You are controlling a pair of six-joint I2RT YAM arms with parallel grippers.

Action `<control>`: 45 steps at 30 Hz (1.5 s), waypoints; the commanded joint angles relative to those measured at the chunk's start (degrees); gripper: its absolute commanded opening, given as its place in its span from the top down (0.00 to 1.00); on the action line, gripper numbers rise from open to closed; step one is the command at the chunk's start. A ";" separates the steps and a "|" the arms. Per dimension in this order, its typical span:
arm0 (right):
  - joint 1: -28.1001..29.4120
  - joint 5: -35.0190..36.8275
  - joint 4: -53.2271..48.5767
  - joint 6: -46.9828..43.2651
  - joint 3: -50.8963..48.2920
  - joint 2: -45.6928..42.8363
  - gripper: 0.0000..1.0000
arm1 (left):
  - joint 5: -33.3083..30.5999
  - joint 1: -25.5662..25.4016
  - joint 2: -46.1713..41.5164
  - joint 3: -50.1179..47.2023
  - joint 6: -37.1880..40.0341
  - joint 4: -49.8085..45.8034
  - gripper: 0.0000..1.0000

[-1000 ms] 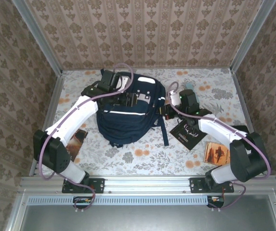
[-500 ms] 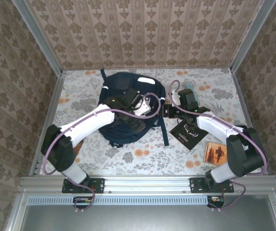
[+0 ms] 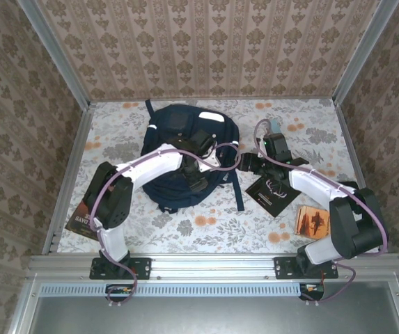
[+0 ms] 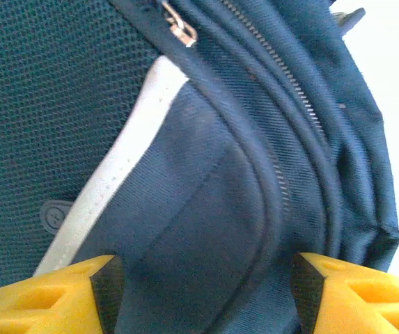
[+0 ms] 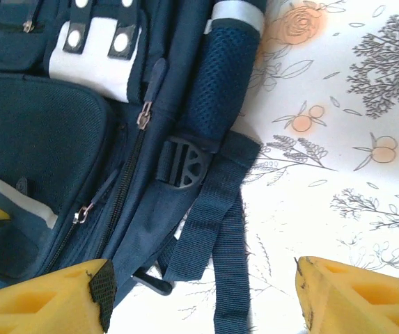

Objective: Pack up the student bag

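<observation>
Nearest the arm bases, off the near-left corner of the student bag (image 3: 185, 142), a brown book (image 3: 82, 221) lies on the flowered table (image 3: 199, 226), partly under the left arm's elbow. Off the bag's near-right corner lies an orange book (image 3: 314, 223). Closer in, just right of the bag's trailing navy strap (image 3: 238, 191), a black book (image 3: 274, 189) rests at a slant. The left gripper (image 4: 204, 285) hangs over the bag's near half, pointing down at it, with its yellow fingers (image 4: 46, 299) spread wide and a swell of navy cloth between them. The jaws stand apart and grip nothing, though the close view does not let me say whether the tips press the fabric. Just beyond that gripper the bag shows its white stripe (image 4: 115, 174), curved zip lines and a small metal zip pull (image 4: 178, 29). The right gripper (image 5: 205, 285) sits at the bag's right edge, its jaws likewise parted and empty, above the navy strap and a patch of bare table. Farther along the bag's side from it come a black buckle (image 5: 185, 161), a padded mesh shoulder strap (image 5: 223, 83) and a white patch (image 5: 95, 52) with pale snaps on dark tabs. The bag itself lies flat on the table, toward the far side, with the patterned back wall (image 3: 213, 42) rising behind it.
</observation>
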 commanded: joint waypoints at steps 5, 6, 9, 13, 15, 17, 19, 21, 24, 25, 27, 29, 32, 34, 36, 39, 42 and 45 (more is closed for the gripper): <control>-1.80 1.26 -1.13 1.90 -1.61 -3.19 0.30 | -2.78 0.96 4.09 4.00 4.35 1.68 0.34; -1.96 1.27 -1.12 1.94 -1.75 -3.21 0.30 | -2.63 0.99 4.69 4.43 4.62 1.43 0.34; -2.38 1.19 -1.29 1.95 -2.07 -3.20 0.31 | -2.73 1.06 6.58 5.87 5.39 0.24 0.41; -2.59 0.84 -1.37 1.28 -2.50 -5.04 0.32 | -0.70 2.53 6.20 6.61 4.09 1.03 0.71; -2.61 0.47 -1.30 0.52 -2.68 -5.06 0.33 | 0.02 3.31 4.44 6.76 3.74 1.86 0.83; -2.58 -1.99 -0.72 -1.76 -2.71 -4.67 0.34 | 1.74 3.99 1.49 6.64 3.54 2.78 0.88; -2.37 -8.29 0.11 -5.20 -1.84 -3.99 0.37 | 3.19 4.60 -1.55 6.61 3.31 3.29 0.91; -1.18 -12.41 -0.05 -8.43 -0.45 -1.58 0.39 | 4.58 5.07 -4.50 6.58 3.03 3.47 0.92; 1.96 -11.99 -1.85 -13.73 2.45 0.48 0.41 | 6.18 5.89 -8.67 6.31 2.60 3.87 0.93; 2.76 -11.97 -2.14 -15.17 3.43 1.28 0.42 | 6.47 6.07 -10.04 6.19 2.41 4.11 0.93; 3.78 -12.60 -1.74 -17.59 4.82 2.67 0.44 | 6.74 6.41 -12.48 5.57 2.04 4.57 0.93; 4.51 -14.29 -0.56 -19.81 5.71 4.09 0.45 | 7.06 6.70 -14.81 4.91 1.74 5.33 0.94; 5.22 -16.50 1.23 -21.90 6.84 5.88 0.45 | 7.93 7.36 -17.32 4.03 0.78 6.56 0.95; 5.39 -17.71 2.10 -22.57 7.62 6.76 0.46 | 8.65 7.49 -18.58 3.64 0.16 7.33 0.95; 5.44 -19.88 2.80 -22.99 8.27 7.58 0.48 | 9.20 7.66 -19.53 3.24 -0.41 8.24 0.95; 5.61 -23.69 3.46 -23.35 8.56 8.51 0.51 | 9.41 7.75 -19.82 3.03 -0.83 8.88 0.95; 5.88 -26.02 3.58 -23.78 7.64 8.57 0.53 | 9.32 7.83 -19.45 3.03 -1.08 8.97 0.96; 5.98 -26.14 4.41 -24.08 5.78 7.85 0.54 | 9.02 7.84 -19.18 3.08 -1.13 9.22 0.96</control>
